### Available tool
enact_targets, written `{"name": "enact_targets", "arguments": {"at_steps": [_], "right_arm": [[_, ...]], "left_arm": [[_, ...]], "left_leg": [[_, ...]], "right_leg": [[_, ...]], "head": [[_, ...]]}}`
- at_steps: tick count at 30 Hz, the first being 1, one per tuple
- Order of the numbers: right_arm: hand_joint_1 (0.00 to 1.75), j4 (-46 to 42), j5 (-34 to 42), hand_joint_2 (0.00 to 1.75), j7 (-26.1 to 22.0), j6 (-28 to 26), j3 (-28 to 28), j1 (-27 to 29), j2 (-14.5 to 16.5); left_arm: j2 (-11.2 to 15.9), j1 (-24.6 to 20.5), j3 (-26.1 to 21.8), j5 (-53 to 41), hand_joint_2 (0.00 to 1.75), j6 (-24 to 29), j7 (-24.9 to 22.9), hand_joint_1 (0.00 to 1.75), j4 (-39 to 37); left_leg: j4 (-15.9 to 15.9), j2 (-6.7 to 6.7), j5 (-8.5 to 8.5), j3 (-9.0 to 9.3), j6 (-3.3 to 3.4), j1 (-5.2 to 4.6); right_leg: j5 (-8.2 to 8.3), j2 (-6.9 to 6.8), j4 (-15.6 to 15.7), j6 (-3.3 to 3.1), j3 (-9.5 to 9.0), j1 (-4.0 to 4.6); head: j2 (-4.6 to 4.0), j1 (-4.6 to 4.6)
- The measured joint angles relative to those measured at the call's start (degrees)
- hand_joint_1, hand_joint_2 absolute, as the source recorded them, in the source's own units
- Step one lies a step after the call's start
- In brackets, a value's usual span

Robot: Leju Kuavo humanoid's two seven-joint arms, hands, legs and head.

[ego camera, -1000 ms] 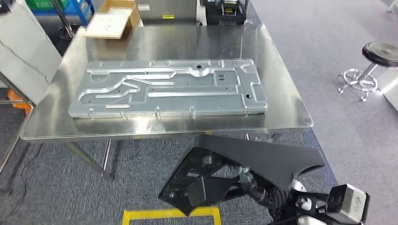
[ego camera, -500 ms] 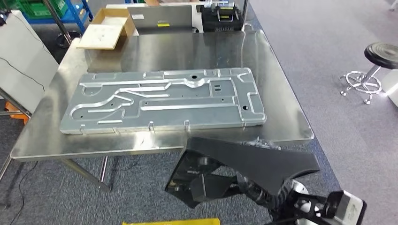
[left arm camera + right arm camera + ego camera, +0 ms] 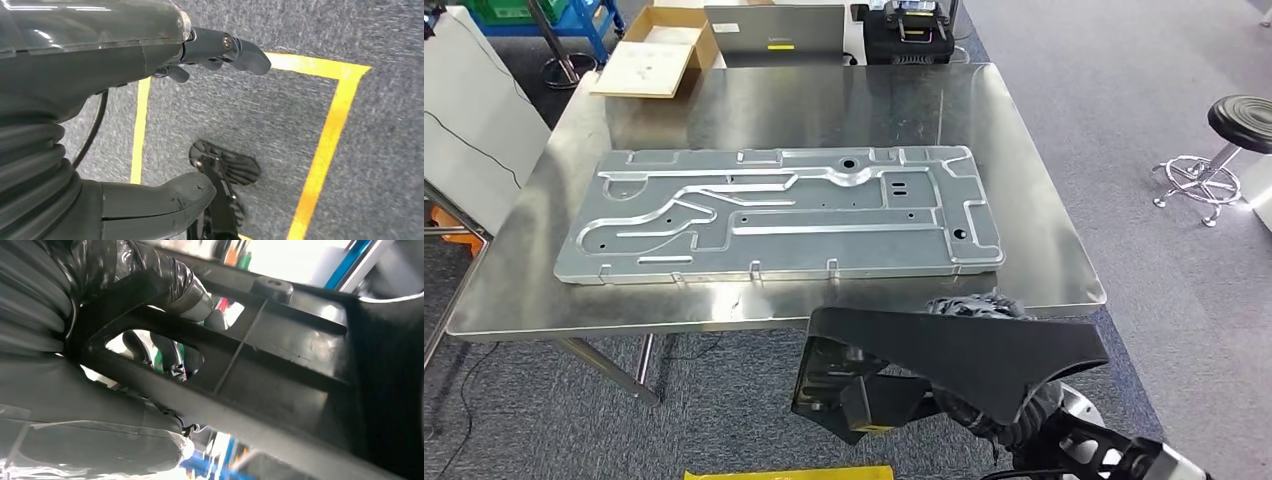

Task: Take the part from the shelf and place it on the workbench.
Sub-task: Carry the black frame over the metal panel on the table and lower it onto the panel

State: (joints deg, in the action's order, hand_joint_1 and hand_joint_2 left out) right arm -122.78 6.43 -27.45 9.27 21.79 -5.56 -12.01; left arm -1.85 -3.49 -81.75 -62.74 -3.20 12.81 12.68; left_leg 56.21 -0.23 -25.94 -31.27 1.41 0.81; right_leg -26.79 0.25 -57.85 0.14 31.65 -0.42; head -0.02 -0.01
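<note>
below the workbench point(image 3: 1044, 285) edge, right hand point(image 3: 165, 347) grips black part point(image 3: 964, 352).

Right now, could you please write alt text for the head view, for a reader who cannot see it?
The robot's right hand holds a black plastic part just short of the near edge of a steel workbench. A large machined aluminium plate lies flat on the bench, with a cardboard box at its far left corner and a stool on the carpet to the right.

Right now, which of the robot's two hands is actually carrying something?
The right hand: its fingers grip the ribs of the black plastic part, held at the steel workbench's near edge. The left hand hangs over the floor, holding nothing.
</note>
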Motion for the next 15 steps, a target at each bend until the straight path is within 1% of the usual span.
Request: {"name": "enact_targets", "arguments": {"at_steps": [1,2,3,4,5,6,8,9,10,11,12,13,14,15], "right_arm": [[1.47,0.3,0.1,1.75,0.9,-1.1,-0.3,-1.6,-0.7],[1.47,1.1,0.7,1.75,1.9,-1.7,-1.0,-3.8,-1.5],[1.47,2.4,1.5,1.75,2.9,-1.7,-2.2,-6.6,-2.4],[1.47,4.3,2.2,1.75,3.7,-1.1,-3.7,-9.9,-3.3],[1.47,6.6,2.6,1.75,4.3,-0.2,-5.4,-13.4,-4.1],[1.47,9.3,2.7,1.75,4.7,1.0,-7.2,-16.9,-4.7],[1.47,14.4,2.7,1.75,5.3,3.2,-10.5,-23.0,-5.6],[1.47,16.5,2.6,1.75,5.5,4.0,-11.8,-25.3,-5.9],[1.47,18.0,2.5,1.75,5.7,4.4,-12.9,-26.8,-6.0],[1.47,19.0,2.3,1.75,5.8,4.6,-13.8,-27.9,-6.0],[1.47,19.8,2.1,1.75,5.9,4.6,-14.4,-28.8,-6.0],[1.47,20.3,2.0,1.75,5.9,4.7,-14.9,-29.4,-6.0],[1.47,20.8,1.9,1.75,5.9,4.7,-15.2,-29.9,-6.0],[1.47,21.3,1.8,1.75,6.0,4.7,-15.4,-30.3,-6.1]], "left_arm": [[0.0,0.0,-0.1,-0.3,1.75,-0.1,0.1,0.0,0.0],[0.1,-0.1,-0.1,-0.7,1.75,-0.3,0.3,0.0,0.0],[0.2,-0.3,0.0,-1.3,1.75,-0.5,0.4,0.0,0.0],[0.3,-0.5,0.2,-2.0,1.75,-0.8,0.4,0.0,0.0],[0.4,-0.7,0.6,-2.7,1.75,-1.1,0.5,0.0,0.0],[0.6,-0.9,1.0,-3.3,1.75,-1.4,0.5,0.0,0.0],[1.1,-1.1,1.7,-4.1,1.75,-1.7,0.4,0.0,0.0],[1.3,-1.1,2.0,-4.3,1.75,-1.8,0.4,0.0,0.0],[1.4,-1.1,2.3,-4.4,1.75,-1.9,0.4,0.0,0.0],[1.5,-1.0,2.5,-4.4,1.75,-1.9,0.4,0.0,0.0],[1.5,-1.0,2.6,-4.4,1.75,-2.0,0.4,0.0,0.0],[1.7,-1.0,2.7,-4.4,1.75,-2.0,0.3,0.0,0.0],[1.8,-1.0,2.8,-4.5,1.75,-2.0,0.3,0.0,0.0],[1.8,-1.0,2.8,-4.5,1.75,-2.0,0.3,0.0,0.0]], "left_leg": [[0.0,0.08,-0.06,-0.11,-0.31,-0.08],[0.0,0.2,-0.06,-0.21,-0.63,-0.14],[0.2,0.32,-0.13,-0.33,-0.94,-0.13],[0.7,0.38,-0.52,-0.6,-1.19,-0.13],[2.3,0.37,-1.48,-1.33,-1.37,-0.13],[5.2,0.33,-3.11,-2.73,-1.49,-0.11],[13.3,0.28,-6.87,-6.76,-1.64,-0.07],[16.5,0.29,-7.8,-8.43,-1.69,-0.06],[17.7,0.29,-7.51,-9.15,-1.68,-0.06],[16.4,0.3,-6.0,-8.69,-1.6,-0.06],[13.0,0.29,-3.68,-7.26,-1.42,-0.07],[8.9,0.26,-1.54,-5.46,-1.13,-0.13],[5.3,0.23,-0.02,-3.79,-0.86,-0.23],[2.8,0.2,0.7,-2.76,-0.61,-0.34]], "right_leg": [[0.11,0.1,0.9,-0.16,-0.19,0.13],[0.11,0.24,1.0,-0.29,-0.04,0.19],[0.3,0.34,1.1,-0.55,0.06,0.01],[0.52,0.37,1.3,-0.87,0.06,-0.14],[0.73,0.32,1.6,-1.21,0.05,-0.27],[0.89,0.2,1.7,-1.49,0.05,-0.36],[0.88,0.01,1.5,-1.73,0.25,-0.09],[0.82,-0.09,1.4,-1.78,0.31,0.03],[0.71,-0.17,1.2,-1.8,0.31,0.13],[0.55,-0.22,1.1,-1.79,0.26,0.19],[0.33,-0.23,0.9,-1.74,0.15,0.23],[0.09,-0.24,0.7,-1.64,0.06,0.25],[-0.1,-0.21,0.5,-1.5,0.08,0.37],[-0.19,-0.19,0.4,-1.32,0.18,0.45]], "head": [[0.0,-0.01],[0.0,-0.01],[0.0,-0.01],[0.0,0.0],[0.0,-0.01],[0.0,-0.02],[0.0,-0.03],[0.0,-0.03],[0.0,-0.03],[0.0,-0.03],[0.0,-0.03],[0.0,-0.03],[0.0,-0.02],[0.0,-0.02]]}}
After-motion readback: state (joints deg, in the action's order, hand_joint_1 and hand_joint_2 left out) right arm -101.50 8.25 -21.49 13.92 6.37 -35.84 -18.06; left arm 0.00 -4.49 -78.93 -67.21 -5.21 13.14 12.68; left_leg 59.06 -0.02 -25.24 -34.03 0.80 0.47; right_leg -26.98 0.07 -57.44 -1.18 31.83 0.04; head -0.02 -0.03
